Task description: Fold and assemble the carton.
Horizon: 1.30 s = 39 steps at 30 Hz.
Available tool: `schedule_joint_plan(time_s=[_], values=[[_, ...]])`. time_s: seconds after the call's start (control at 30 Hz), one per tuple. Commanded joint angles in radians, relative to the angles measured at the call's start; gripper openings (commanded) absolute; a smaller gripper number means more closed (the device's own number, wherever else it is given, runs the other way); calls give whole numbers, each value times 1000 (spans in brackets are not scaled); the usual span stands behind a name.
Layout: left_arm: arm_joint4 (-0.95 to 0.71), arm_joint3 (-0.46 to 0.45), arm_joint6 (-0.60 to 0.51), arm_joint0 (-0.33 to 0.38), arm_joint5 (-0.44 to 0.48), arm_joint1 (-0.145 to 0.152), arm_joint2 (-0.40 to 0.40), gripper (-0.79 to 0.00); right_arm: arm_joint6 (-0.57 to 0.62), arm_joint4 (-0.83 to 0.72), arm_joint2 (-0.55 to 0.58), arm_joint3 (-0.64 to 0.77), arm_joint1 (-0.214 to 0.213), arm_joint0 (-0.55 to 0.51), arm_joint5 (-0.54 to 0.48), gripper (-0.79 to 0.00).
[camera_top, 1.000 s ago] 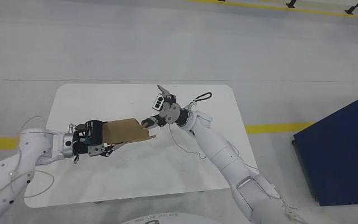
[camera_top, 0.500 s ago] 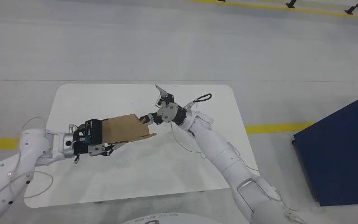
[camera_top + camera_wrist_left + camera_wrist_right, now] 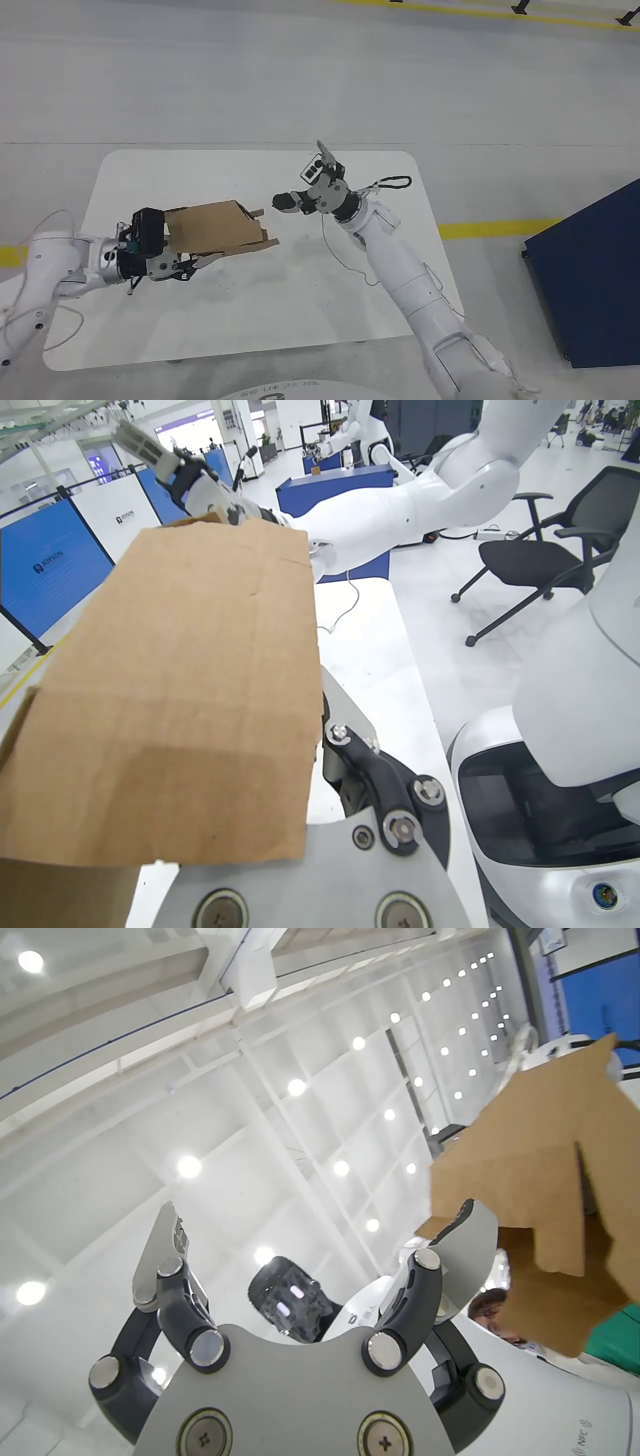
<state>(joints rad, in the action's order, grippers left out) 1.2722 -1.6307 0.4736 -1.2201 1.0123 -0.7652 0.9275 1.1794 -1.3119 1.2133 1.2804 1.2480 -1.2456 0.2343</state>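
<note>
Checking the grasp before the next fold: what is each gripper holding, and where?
The left gripper clamps the brown cardboard carton by its end nearest that arm; the right gripper is open, holding nothing.

The left arm (image 3: 70,262) lies low and stretched toward the middle, its left gripper (image 3: 176,256) clamped on one end of the carton (image 3: 215,228). The right arm (image 3: 400,265) extends diagonally inward, wrist cocked upward, the right gripper (image 3: 304,180) spread wide, one finger (image 3: 325,157) pointing up
</note>
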Motion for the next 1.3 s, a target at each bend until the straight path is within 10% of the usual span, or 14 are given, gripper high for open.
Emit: schedule_joint_plan(time_s=[0.0, 0.2, 1.27], values=[[-11, 17, 17, 20, 0, 15, -25, -785, -1, -6, 21, 4, -2, -5, -22, 0], [-45, 55, 37, 52, 0, 46, -60, -785, -1, -9, 31, 26, -3, -15, -34, 0], [-62, 27, -50, 31, 0, 17, -50, -785, -120, 94, -151, 47, 31, 65, 123, 0]])
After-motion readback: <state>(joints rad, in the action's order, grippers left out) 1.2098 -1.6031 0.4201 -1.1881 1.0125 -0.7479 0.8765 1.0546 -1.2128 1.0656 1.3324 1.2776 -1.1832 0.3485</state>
